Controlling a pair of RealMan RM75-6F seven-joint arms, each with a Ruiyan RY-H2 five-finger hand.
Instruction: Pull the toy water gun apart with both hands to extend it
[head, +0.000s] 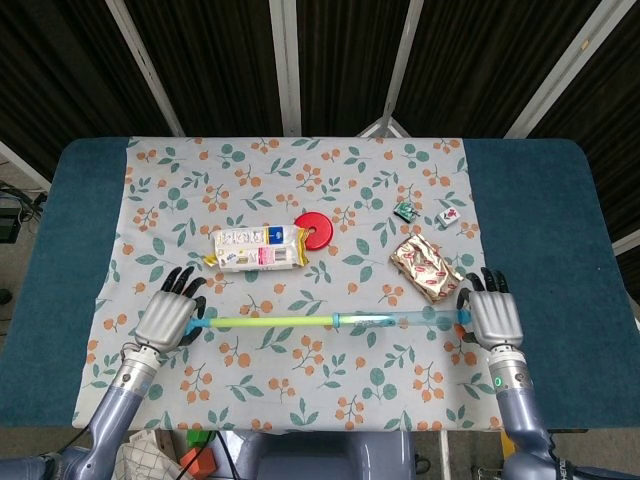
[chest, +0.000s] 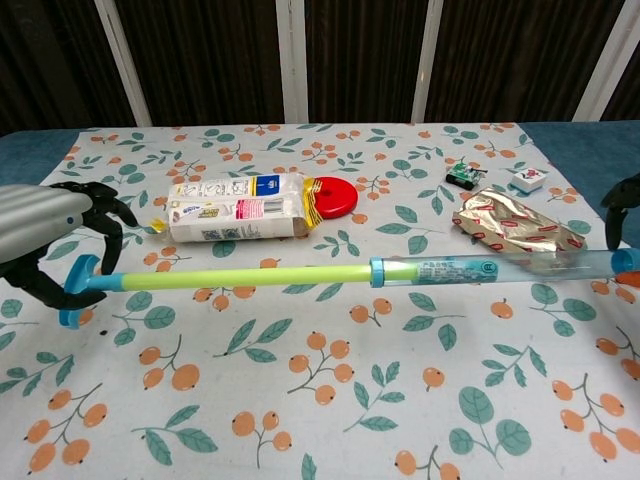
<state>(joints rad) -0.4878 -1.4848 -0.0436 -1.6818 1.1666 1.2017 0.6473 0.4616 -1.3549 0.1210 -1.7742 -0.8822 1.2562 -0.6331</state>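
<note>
The toy water gun (head: 330, 321) (chest: 330, 272) is held level above the floral cloth, stretched out long. Its yellow-green plunger rod (chest: 240, 276) ends in a blue handle (chest: 78, 290), which my left hand (head: 170, 318) (chest: 45, 235) grips at the left. Its clear blue barrel (chest: 500, 265) reaches the right, where my right hand (head: 494, 318) (chest: 624, 205) holds the orange-tipped end. In the chest view, only dark fingers of the right hand show at the frame edge.
A white snack packet (head: 256, 247) and a red disc (head: 316, 230) lie behind the gun. A shiny foil bag (head: 426, 266) lies close to my right hand. Two small tiles (head: 406, 211) (head: 449, 216) sit farther back. The cloth ends at the blue table (head: 540, 220).
</note>
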